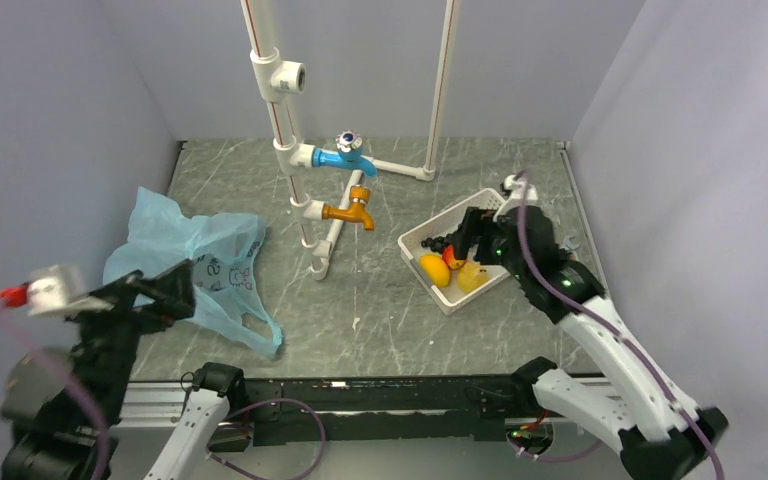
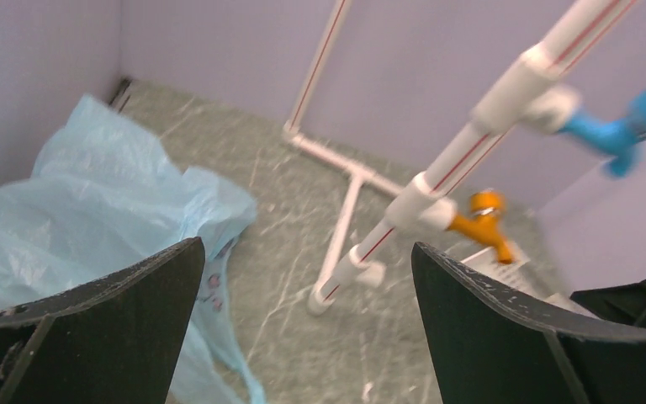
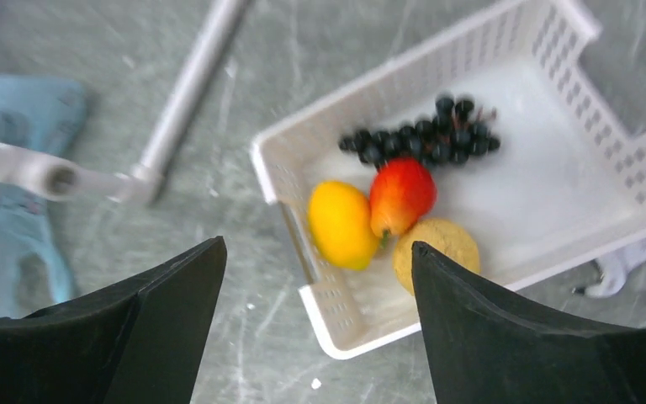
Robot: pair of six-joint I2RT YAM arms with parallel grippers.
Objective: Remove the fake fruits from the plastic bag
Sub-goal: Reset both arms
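All four fake fruits (image 1: 436,270) sit in the white slotted basket (image 3: 555,50) on the right of the grey marbled table (image 1: 380,300): a knobbly dark grape bunch (image 3: 425,139), a glossy red-orange apple (image 3: 401,195) just beside it, and a smooth orange-yellow oval (image 3: 342,224) and a matte pale yellow round one (image 3: 437,251) flanking the apple. The plastic bag (image 1: 185,255) is thin, crinkly, translucent light blue with a dark print, slumped on the left, well apart from the basket. The right gripper (image 3: 320,252) hovers over the basket and the left gripper (image 2: 307,244) over the bag's near side, both with jaws spread wide, gripping nothing.
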